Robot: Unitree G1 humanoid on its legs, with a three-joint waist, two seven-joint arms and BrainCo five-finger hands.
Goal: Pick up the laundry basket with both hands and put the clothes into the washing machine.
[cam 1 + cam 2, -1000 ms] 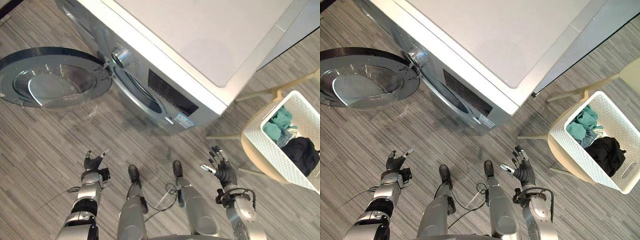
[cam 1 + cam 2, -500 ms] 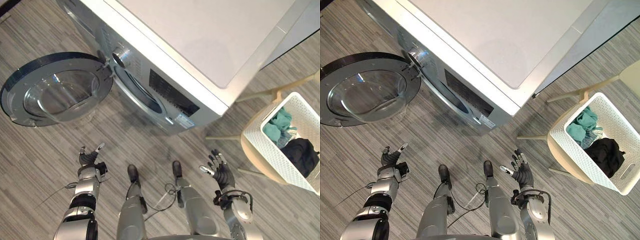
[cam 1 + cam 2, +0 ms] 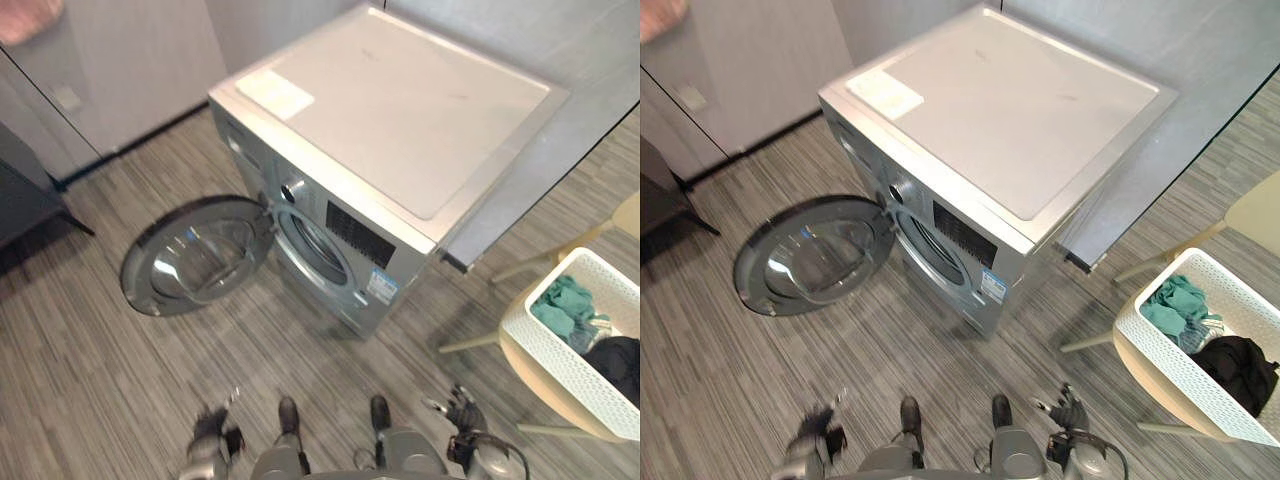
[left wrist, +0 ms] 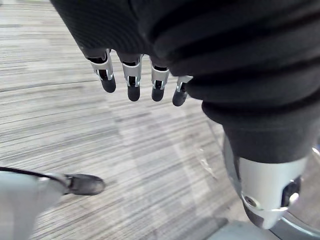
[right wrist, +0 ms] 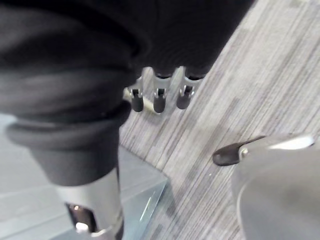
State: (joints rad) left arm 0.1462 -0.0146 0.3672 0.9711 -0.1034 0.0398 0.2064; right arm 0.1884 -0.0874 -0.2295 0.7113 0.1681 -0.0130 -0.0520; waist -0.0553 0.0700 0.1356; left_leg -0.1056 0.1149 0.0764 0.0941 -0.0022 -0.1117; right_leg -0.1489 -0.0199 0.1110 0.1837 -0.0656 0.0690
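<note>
White plastic latticework marked the laundry basket, which sat on a pale chair off to the robot's right, beside the washing machine but apart from it. It held a teal bundle of clothes and a black garment, so nothing had been loaded yet. The left hand hung low over the striped grey floor with its fingers straight and spread, holding nothing. The right hand was likewise slack-fingered and empty, and it was the nearer of the two to the chair. Both were well apart from the basket. The round glass door stood swung wide to the left of the drum opening, low to the floor. From here the main risk looked like a lopsided lift. The left hand had much farther to go, and a grasp by the right hand alone would likely tip the basket and spill the clothes off the chair. Catching the chair's edge or a leg on the way in could also shove the basket sideways. Later, the open door might be knocked by a leg or by the basket during the turn toward the drum.
</note>
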